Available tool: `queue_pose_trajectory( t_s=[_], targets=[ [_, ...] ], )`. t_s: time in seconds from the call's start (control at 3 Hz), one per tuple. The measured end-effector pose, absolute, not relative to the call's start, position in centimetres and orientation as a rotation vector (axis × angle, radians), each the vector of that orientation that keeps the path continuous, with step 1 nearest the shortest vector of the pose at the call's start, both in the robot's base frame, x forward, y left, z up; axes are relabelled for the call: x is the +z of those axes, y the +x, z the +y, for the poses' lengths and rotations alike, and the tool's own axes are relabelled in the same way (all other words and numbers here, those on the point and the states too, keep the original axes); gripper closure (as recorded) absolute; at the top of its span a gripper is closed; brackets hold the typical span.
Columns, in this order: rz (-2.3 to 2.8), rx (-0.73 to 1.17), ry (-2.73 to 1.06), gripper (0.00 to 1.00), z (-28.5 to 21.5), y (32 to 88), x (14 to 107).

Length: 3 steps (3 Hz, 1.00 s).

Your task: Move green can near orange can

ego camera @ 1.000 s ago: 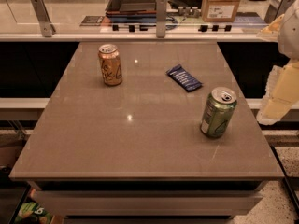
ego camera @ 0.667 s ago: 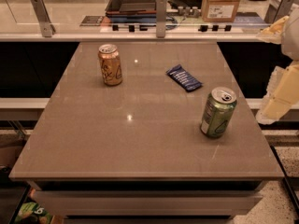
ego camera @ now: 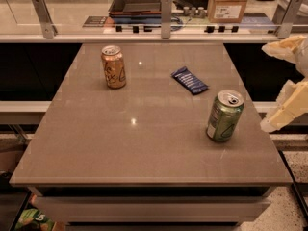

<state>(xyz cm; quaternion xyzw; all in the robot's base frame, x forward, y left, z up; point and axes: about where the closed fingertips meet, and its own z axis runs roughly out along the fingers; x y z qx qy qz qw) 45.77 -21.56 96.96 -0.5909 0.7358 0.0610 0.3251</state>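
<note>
The green can [ego camera: 224,115] stands upright on the right side of the grey table [ego camera: 134,148], near its right edge. The orange can [ego camera: 113,67] stands upright at the far left of the table, well apart from the green can. My gripper [ego camera: 285,81] hangs at the right edge of the view, just beyond the table's right edge and to the right of the green can. Its two cream fingers [ego camera: 288,107] are spread apart with nothing between them. It does not touch the can.
A flat blue snack wrapper [ego camera: 189,80] lies between the two cans, toward the back right. A glass rail with metal posts [ego camera: 166,16] runs along the table's far edge. A counter with a tray and a cardboard box [ego camera: 227,4] lies behind it.
My gripper's fingers have shifted slightly at the right edge. Both cans and the wrapper have not moved.
</note>
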Motion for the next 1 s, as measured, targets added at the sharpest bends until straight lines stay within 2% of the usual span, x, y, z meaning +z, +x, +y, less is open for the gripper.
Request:
queue_pose_trajectory(
  t_s=[1.0],
  targets=[
    [1.728, 0.488, -1.427, 0.0, -20.4, 46.6, 91.2]
  ],
)
